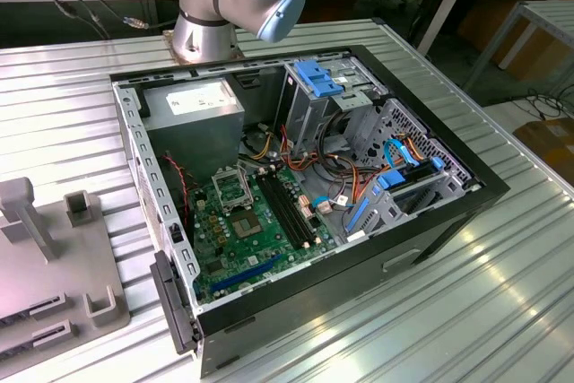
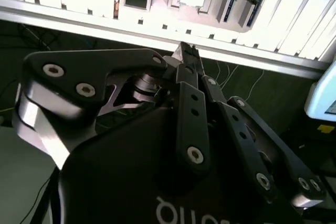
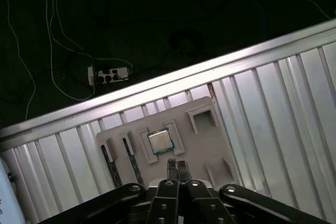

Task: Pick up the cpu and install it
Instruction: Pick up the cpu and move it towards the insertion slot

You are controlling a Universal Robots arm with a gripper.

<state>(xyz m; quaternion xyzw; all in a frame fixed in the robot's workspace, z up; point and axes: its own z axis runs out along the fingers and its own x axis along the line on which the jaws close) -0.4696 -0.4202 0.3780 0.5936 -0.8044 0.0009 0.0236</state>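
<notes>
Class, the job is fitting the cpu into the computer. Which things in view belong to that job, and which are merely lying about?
Belong to the job: cpu, lying in the grey tray; gripper, jaws shut, holding nothing; socket on the green motherboard.
Lying about: memory slots; power supply; blue drive brackets; power strip on the floor.
</notes>
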